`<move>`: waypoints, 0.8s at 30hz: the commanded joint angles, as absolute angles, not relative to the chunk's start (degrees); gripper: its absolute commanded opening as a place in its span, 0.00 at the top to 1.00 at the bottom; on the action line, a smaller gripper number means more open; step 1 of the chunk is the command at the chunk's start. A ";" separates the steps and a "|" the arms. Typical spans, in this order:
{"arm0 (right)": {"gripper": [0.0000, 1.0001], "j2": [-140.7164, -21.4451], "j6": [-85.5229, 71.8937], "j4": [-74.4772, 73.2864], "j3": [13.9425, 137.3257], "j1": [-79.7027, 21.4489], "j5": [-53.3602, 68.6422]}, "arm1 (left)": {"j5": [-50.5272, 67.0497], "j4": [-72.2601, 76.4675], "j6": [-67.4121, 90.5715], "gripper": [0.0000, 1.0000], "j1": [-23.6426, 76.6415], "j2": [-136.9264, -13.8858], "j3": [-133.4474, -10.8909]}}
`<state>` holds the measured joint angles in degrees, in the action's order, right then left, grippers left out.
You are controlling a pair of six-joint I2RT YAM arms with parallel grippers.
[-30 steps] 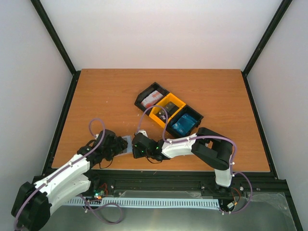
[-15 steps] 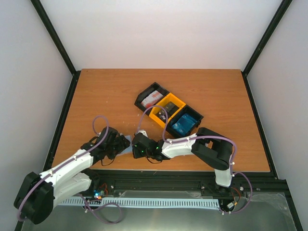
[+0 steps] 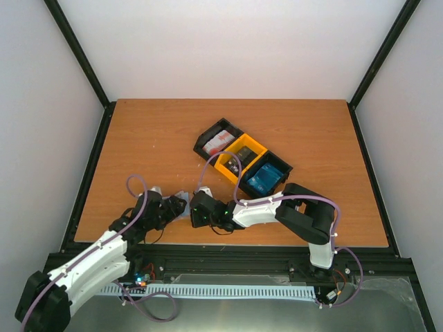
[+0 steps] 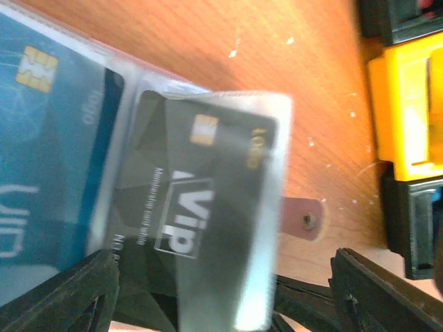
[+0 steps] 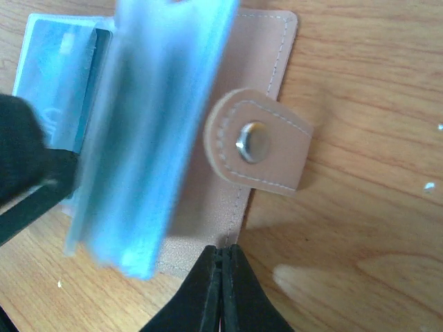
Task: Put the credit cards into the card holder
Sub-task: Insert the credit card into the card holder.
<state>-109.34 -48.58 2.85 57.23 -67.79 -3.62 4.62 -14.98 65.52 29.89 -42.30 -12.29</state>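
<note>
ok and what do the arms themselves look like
Both match: the left arm and right arm have smooth white shell links between chunky black joints, with a thin purple cable looping along each. The fingers are plain matte black and taper to narrow tips. No markings are visible.

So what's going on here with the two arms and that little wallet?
Both arms are working over the card holder near the front of the table. It lies open, with a blue card and a black card in its clear sleeves. The left gripper is open, close over the sleeves. The right gripper is shut, its tips at the edge of the tan cover. More cards lie in the bins further back.
</note>
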 commanded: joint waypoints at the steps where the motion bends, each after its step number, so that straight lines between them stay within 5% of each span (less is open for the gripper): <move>1: 0.97 -110.36 -49.09 -0.24 55.56 -67.79 -2.64 | 5.32 -13.36 65.93 0.15 29.94 -36.78 -12.04; 11: 0.92 -103.95 -48.52 -4.24 53.61 -67.48 -8.69 | -2.87 -26.80 65.92 0.12 29.97 -35.13 -19.16; 18: 0.52 -101.32 -43.69 -8.98 57.04 -67.28 -10.67 | -13.34 -38.28 66.80 0.01 29.65 -46.71 -29.06; 24: 0.40 -104.48 -39.57 -13.30 63.30 -67.24 -11.81 | -11.80 -38.14 65.35 0.00 24.31 -52.58 -30.35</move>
<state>-102.91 -42.98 -10.11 59.59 -67.51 -9.47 -10.31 -34.65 66.26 27.83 -50.98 -28.75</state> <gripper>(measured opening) 0.584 0.996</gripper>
